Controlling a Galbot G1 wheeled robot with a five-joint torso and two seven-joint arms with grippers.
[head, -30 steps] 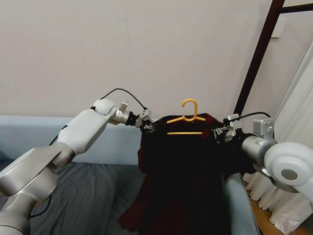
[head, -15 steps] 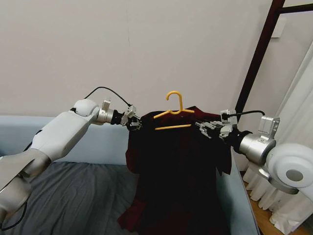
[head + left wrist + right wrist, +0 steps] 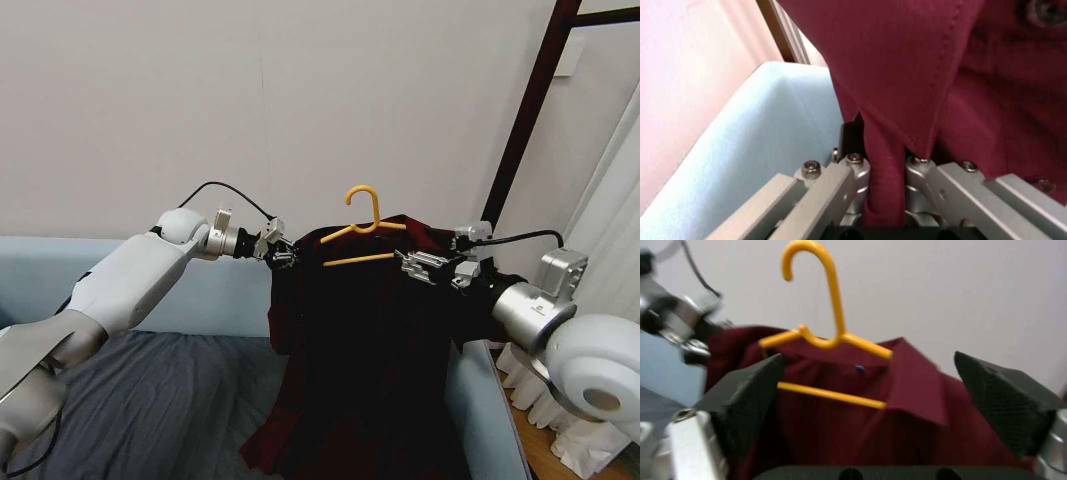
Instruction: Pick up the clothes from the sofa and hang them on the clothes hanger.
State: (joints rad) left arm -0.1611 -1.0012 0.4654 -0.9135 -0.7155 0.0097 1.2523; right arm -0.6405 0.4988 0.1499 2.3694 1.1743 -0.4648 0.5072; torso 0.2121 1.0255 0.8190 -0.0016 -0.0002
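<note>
Fingers (image 3: pixel 830 184) of the left gripper (image 3: pixel 283 257) pinch a fold at one shoulder of the shirt (image 3: pixel 370 350). The right gripper (image 3: pixel 420 264) is spread wide beside the other shoulder, gripping nothing. The hanger (image 3: pixel 358 260) sits in the collar between them, above the sofa (image 3: pixel 150 400).

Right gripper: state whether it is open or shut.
Open. The right gripper has its pads wide apart, nothing between them; the maroon shirt and yellow hanger hang beyond.
</note>
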